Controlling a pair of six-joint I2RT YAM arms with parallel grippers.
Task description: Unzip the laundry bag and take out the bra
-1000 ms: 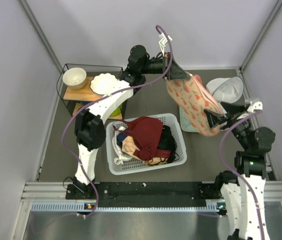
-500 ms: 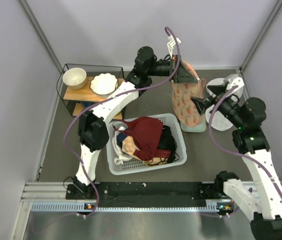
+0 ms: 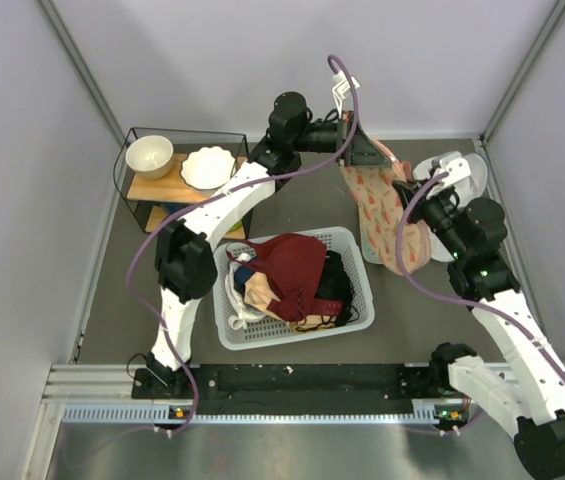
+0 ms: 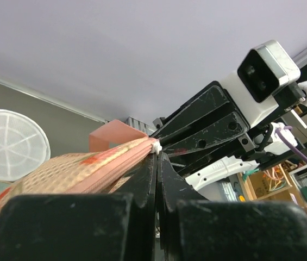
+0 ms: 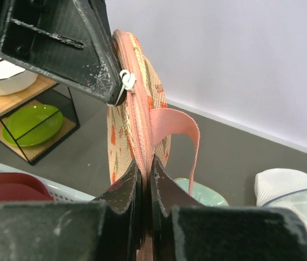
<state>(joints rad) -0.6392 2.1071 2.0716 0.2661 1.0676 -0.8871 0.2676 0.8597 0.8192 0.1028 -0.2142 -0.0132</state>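
The peach-pink flowered laundry bag hangs in the air above the table's far right. My left gripper is shut on its top corner, where a small white zipper pull sits at the fingertips. Close beside it, my right gripper is shut on the bag's zipped edge, just below that pull. A pink strap loop hangs off the bag. In the left wrist view the bag lies to the left of my shut left gripper. The bra is hidden.
A white basket heaped with maroon, black and pale clothes stands mid-table. Under the bag lies a mint-green tray, with a white mesh pouch to its right. A black wire shelf with white bowls stands at far left.
My right gripper moved, open, from beside the bag to its top edge next to the left gripper and shut on it. The bag now hangs straighter.
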